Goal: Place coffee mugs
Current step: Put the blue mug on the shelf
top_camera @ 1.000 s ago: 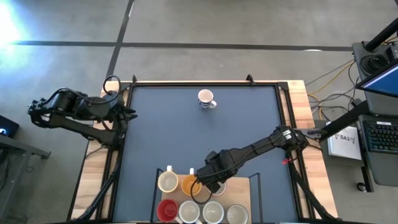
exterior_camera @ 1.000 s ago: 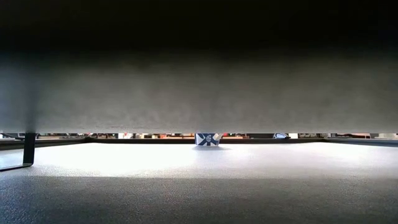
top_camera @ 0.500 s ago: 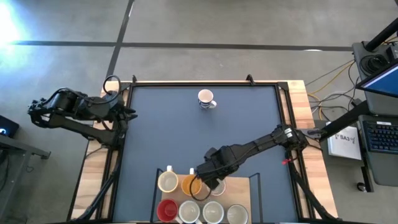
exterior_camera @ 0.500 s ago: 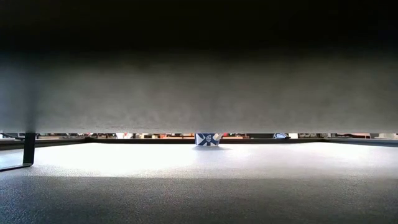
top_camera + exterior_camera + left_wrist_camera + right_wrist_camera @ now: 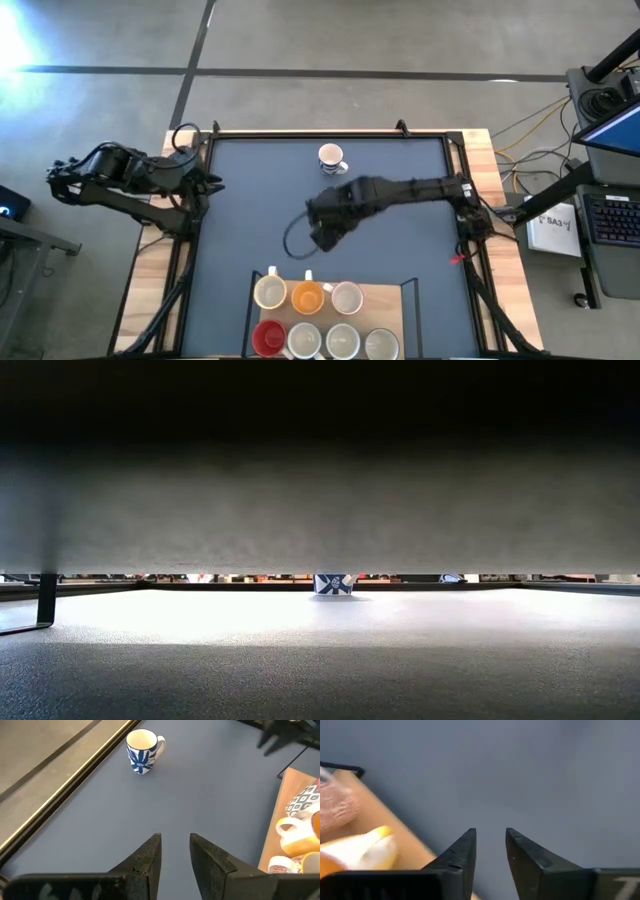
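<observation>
High view: right hand (image 5: 318, 235) over the middle of the dark blue tabletop (image 5: 250, 210), empty, fingers a little apart. Below it, at the near edge, a pale wooden tray (image 5: 385, 300) with seven round handled mugs: cream mug (image 5: 270, 292), orange mug (image 5: 307, 297) and white mug (image 5: 346, 297) in the row nearer the hand, red mug (image 5: 267, 338) and three more white mugs (image 5: 342, 340) behind those. Beyond the hand, near the far edge, a lone white mug with dark blue pattern (image 5: 331, 157). Left hand (image 5: 208, 182) waiting at the left edge.

Low view: only the patterned mug (image 5: 334, 583), small and upright at the far end.

Left wrist view: left hand (image 5: 174, 851) empty, fingers (image 5: 150, 854) narrowly parted; patterned mug (image 5: 142, 751) well ahead, tray corner (image 5: 278, 820) with mugs off to the side.

Right wrist view: right hand (image 5: 490, 847) empty, slightly open above bare tabletop (image 5: 520, 770); tray edge (image 5: 385, 822) just beside it, blurred orange mug (image 5: 350, 855) close by.
</observation>
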